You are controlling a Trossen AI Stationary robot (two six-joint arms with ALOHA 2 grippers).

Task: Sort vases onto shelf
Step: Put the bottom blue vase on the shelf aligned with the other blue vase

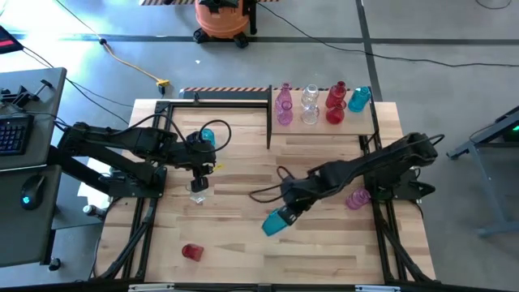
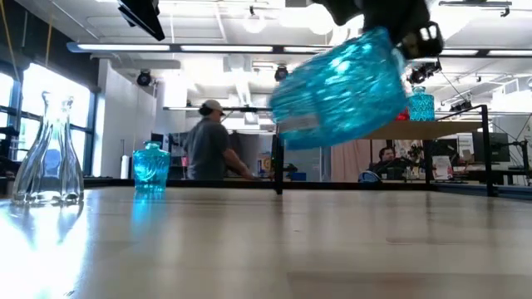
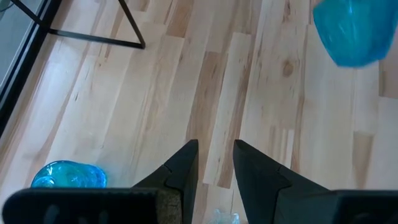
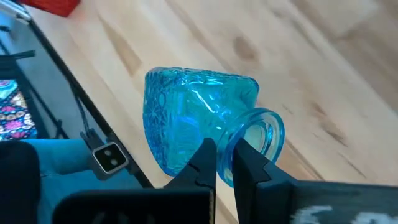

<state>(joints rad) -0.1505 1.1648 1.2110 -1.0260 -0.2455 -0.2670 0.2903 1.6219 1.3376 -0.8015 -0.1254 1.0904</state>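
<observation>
- The teal vase (image 4: 199, 121) looks like pressed glass with a patterned wall: stiff, smooth, probably slippery, and it can break if it falls on the counter (image 1: 243, 235).
- It seems light enough for one arm, but the body is wide and heavier than the neck, so I judge it can swing in a thin pinch.
- The right end effector (image 4: 225, 158) is clenched on the rim of the vase mouth, with one finger apparently inside the opening and the other outside.
- The vase hangs tilted from this end effector, with the body away from the fingers. In the low view it is clearly above the counter, not touching it.
- In the high view it is in the middle of the counter, well apart from the shelf (image 1: 324, 130), where pink, clear, red and teal vases already stand in a row.
- The left end effector (image 3: 214, 163) is released and holds nothing. It hovers high above a clear vase (image 1: 199, 195), with another teal vase (image 1: 208, 136) near it.
</observation>
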